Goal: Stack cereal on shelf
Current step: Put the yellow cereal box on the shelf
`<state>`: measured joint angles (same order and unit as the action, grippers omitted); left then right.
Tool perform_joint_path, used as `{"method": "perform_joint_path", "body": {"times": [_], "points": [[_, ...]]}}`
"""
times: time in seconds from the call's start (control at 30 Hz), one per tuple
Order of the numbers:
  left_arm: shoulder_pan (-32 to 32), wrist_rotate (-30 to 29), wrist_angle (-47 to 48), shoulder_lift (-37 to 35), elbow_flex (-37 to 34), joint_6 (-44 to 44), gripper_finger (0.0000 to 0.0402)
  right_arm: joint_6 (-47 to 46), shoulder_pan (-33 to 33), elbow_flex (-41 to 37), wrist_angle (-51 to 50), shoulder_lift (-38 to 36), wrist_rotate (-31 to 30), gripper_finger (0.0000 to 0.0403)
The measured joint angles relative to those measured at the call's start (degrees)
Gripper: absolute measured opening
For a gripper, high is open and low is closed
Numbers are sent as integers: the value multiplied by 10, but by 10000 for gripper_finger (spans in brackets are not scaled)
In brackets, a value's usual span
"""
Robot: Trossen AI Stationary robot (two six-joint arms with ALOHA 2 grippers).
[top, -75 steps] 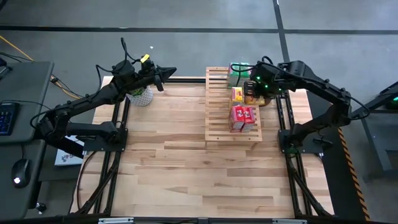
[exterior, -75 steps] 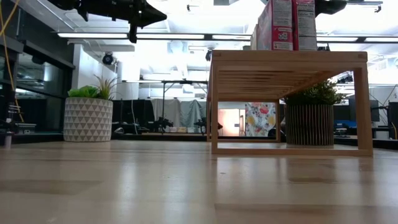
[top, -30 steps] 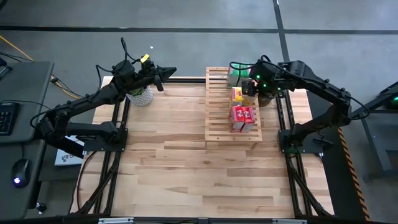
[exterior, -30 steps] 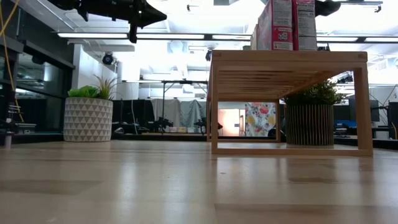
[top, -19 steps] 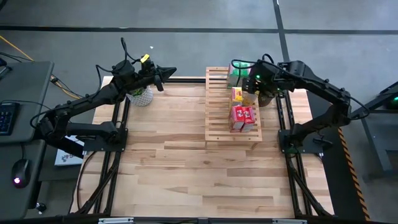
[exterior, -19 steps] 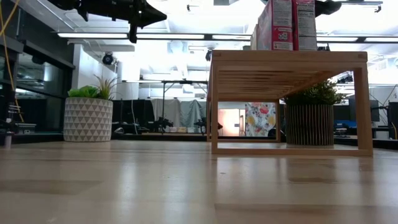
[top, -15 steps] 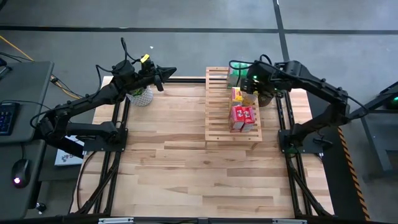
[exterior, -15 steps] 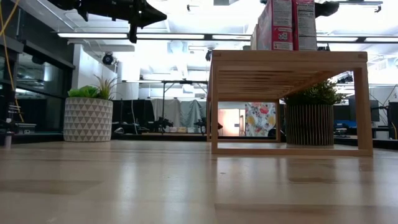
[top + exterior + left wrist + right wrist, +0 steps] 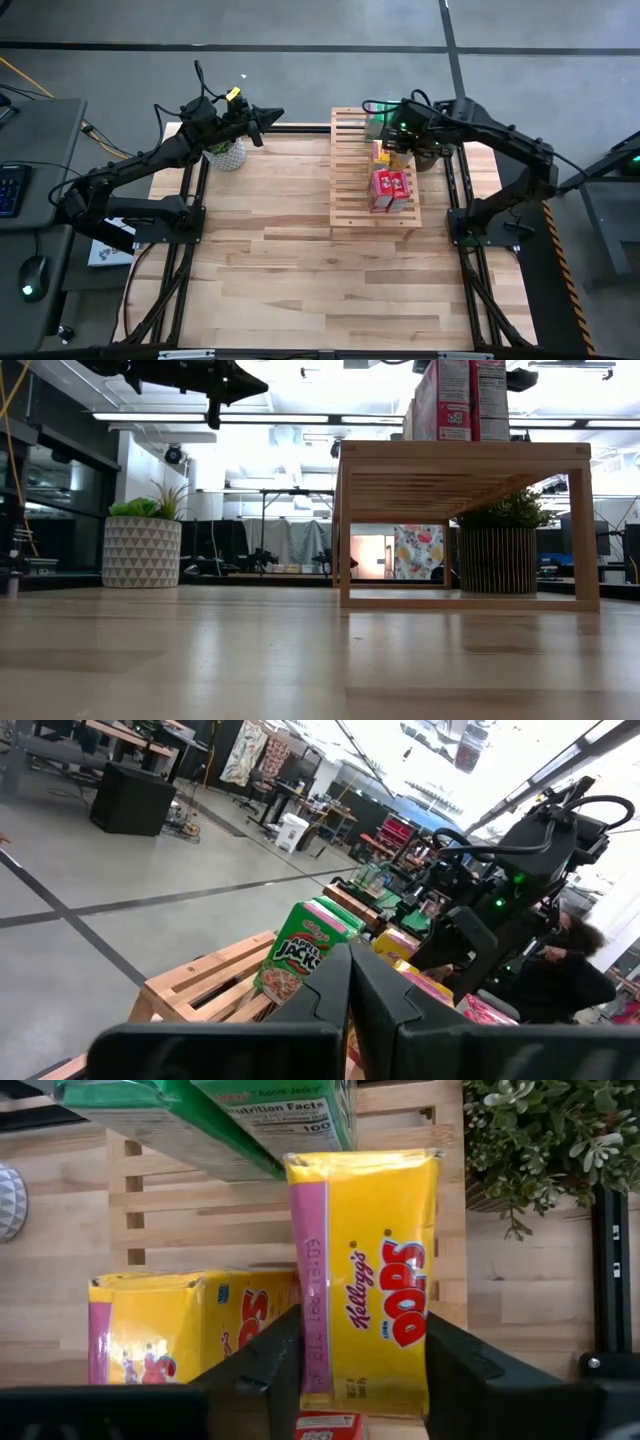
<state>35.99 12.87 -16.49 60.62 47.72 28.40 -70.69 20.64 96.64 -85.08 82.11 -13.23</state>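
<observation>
The shelf (image 9: 350,175) stands at the table's far right with cereal boxes on its top. Two red boxes (image 9: 390,188) stand side by side near its middle. Beyond them are two yellow boxes (image 9: 190,1325) and two green boxes (image 9: 378,118) at the far end. My right gripper (image 9: 362,1355) points steeply down over the yellow boxes and is shut on one yellow box (image 9: 370,1280). My left gripper (image 9: 272,114) hangs shut and level above the table's far left, holding nothing. My right gripper pinches the yellow box between its two fingers, one on the pink long side (image 9: 308,1330), the other on the opposite long side (image 9: 432,1320). The fingers come from above, slanting down, across the box. Whether the box is lifted off the shelf I cannot tell.
A white patterned plant pot (image 9: 228,154) stands at the far left below my left arm. A dark ribbed pot with a plant (image 9: 497,555) stands right of the shelf, close to my right arm. The near half of the table (image 9: 300,290) is bare wood.
My right gripper has edged a little toward the table's left, over the yellow boxes between the red and green ones. The boxes and the shelf stand as before.
</observation>
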Motion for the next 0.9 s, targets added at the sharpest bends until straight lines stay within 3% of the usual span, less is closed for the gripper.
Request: {"method": "perform_joint_path", "body": {"times": [0.37, 0.9], "points": [[0, 0, 0, 0, 0, 0, 0, -9, -10, 0, 0, -9, 53, 131], [0, -3, 0, 0, 0, 0, 0, -41, -54, 0, 0, -9, 17, 135]]}}
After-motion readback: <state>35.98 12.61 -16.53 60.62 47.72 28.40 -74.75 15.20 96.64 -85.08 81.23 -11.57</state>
